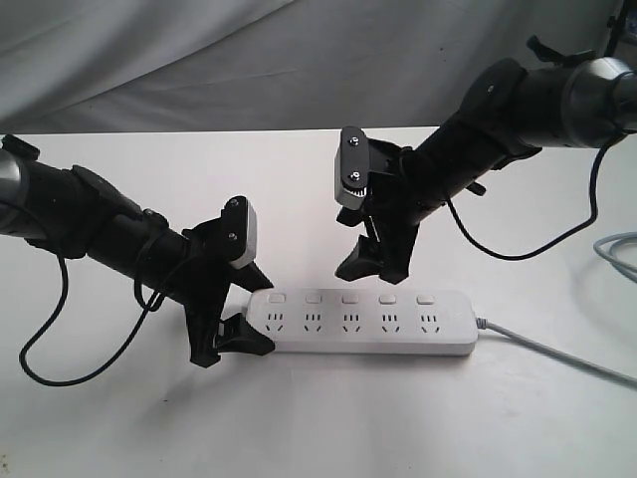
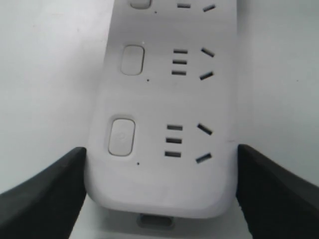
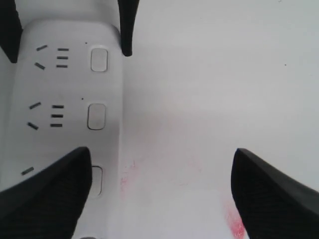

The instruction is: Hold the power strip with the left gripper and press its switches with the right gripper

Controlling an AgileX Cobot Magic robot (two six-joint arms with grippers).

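Note:
The white power strip (image 1: 363,321) lies flat on the table, its grey cord (image 1: 557,354) trailing off to the right. Its five switches (image 1: 349,298) run along the far edge. My left gripper (image 1: 234,334) straddles the strip's left end. In the left wrist view that gripper (image 2: 160,164) has a black finger (image 2: 55,189) against each long side of the power strip (image 2: 164,99). My right gripper (image 1: 373,261) hangs open just above the row of switches. In the right wrist view one finger (image 3: 45,194) overlaps the power strip (image 3: 60,99) beside a switch (image 3: 97,180); the other is over bare table.
The white table (image 1: 328,428) carries faint red stains (image 3: 234,219) beside the strip. A grey cable (image 1: 617,249) lies at the far right and black arm cables loop at the left (image 1: 60,368). A grey cloth backdrop (image 1: 249,60) hangs behind.

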